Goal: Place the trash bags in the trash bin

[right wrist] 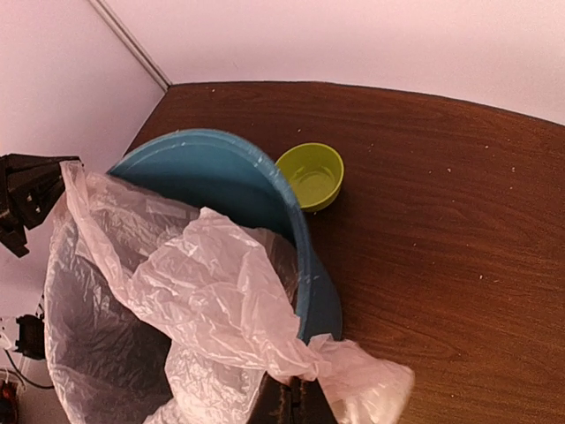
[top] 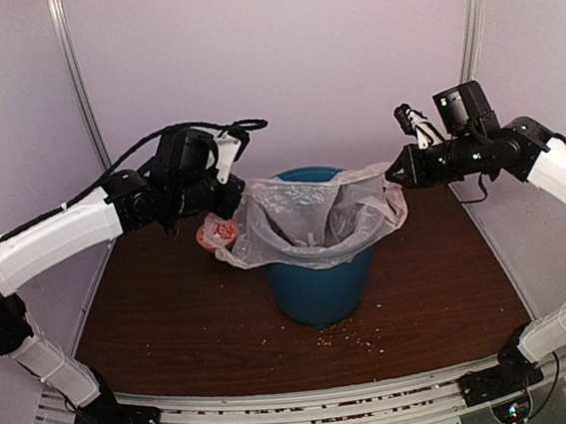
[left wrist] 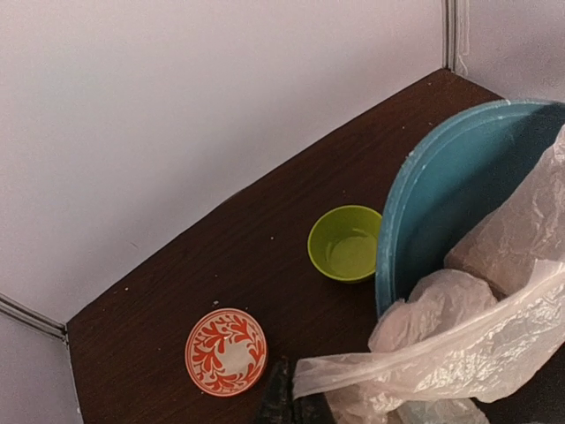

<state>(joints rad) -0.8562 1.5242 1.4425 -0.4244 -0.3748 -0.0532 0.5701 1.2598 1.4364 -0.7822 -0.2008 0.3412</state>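
Note:
The teal-blue trash bin [top: 316, 289] stands mid-table. The pale-pink trash bag [top: 313, 214] is spread open over its mouth, hanging inside and draped over the rim. At the bin's left rim my left gripper [top: 232, 205] is shut on the bag's edge. At the right rim my right gripper [top: 397, 173] is shut on the opposite edge. In the left wrist view the dark fingers [left wrist: 287, 402] pinch the bag [left wrist: 459, 344] beside the bin rim [left wrist: 397, 230]. In the right wrist view the fingers [right wrist: 298, 402] clamp a bunched corner of the bag [right wrist: 203, 283] outside the bin [right wrist: 256, 177].
A small lime-green bowl [left wrist: 346, 243] sits behind the bin. A red-patterned dish [left wrist: 226, 351] lies left of the bin, under my left gripper. Crumbs [top: 350, 338] dot the brown table in front of the bin. White walls enclose the back and sides.

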